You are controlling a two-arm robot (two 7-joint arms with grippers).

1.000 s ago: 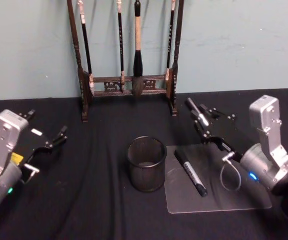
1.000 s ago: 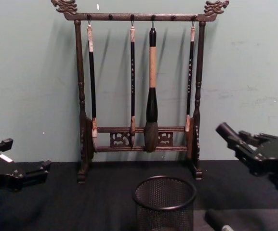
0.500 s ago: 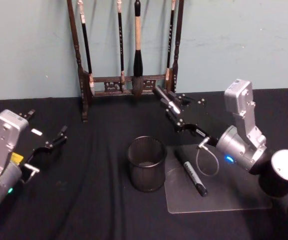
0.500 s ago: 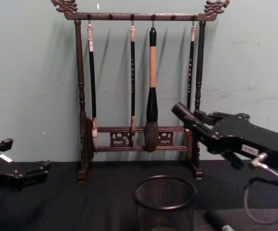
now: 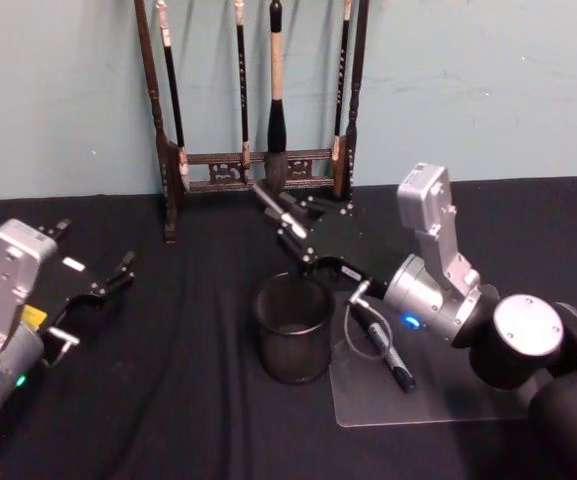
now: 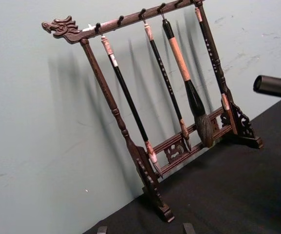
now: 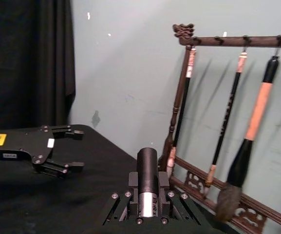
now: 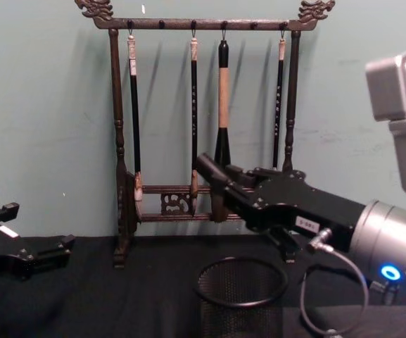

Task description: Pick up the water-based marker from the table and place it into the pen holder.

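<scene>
— Where do we see the marker (image 5: 278,213)?
— Gripped in the right gripper's (image 5: 300,242) narrow jaws, above the pen holder (image 5: 292,345). A second marker (image 5: 386,350) lies on the clear mat (image 5: 448,392) beside it.
— And the left gripper (image 5: 96,246)?
— Parked at the table's (image 5: 168,400) left, jaws wide.

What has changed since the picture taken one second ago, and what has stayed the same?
The right gripper, jaws shut on a marker, moved toward the robot's left, from near the far edge of the clear sheet to roughly above the pen holder. Nothing was gripped or released. The left gripper, the pen holder, the second marker on the sheet and the brush rack stayed put.
</scene>
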